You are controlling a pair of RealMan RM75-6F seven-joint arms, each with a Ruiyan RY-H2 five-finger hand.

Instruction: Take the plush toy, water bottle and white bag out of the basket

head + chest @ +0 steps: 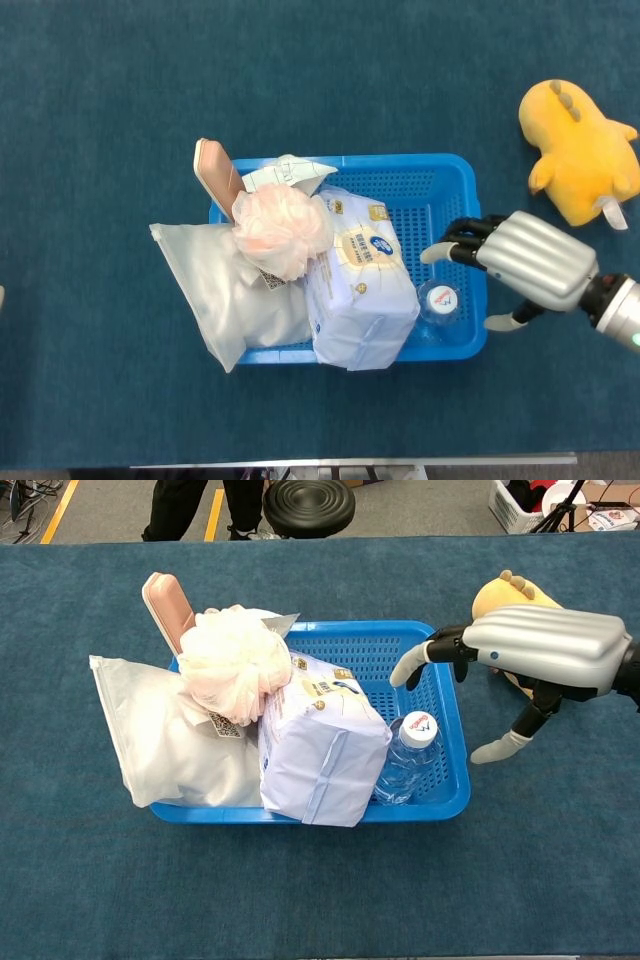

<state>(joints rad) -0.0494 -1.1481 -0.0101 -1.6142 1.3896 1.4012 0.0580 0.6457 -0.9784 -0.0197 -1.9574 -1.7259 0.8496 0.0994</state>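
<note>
A blue perforated plastic basket (462,200) sits in the middle of the frame on a dark teal carpeted table (100,100). The right hand (525,265), silver-backed with dark fingers, hovers over the basket's right rim in the head view, fingers spread apart and holding nothing, thumb down outside the basket wall. In the chest view its fingertips (405,670) reach over the basket's right inner side, above and slightly right of the clear water bottle with a white cap (412,738), not touching it. The bottle stands in the basket's lower right corner. Just left of it leans a pale lavender soft pack of tissues (360,285). A frosted white plastic bag (225,290) hangs over the basket's left edge, with a peach mesh bath sponge (283,228) lying on top and a pink flat brush-like object (217,175) sticking up at the upper left corner. The yellow plush toy (577,150) lies on the table at the upper right, well apart from the basket. The left hand is barely visible at the far left edge; its state cannot be told.
</note>
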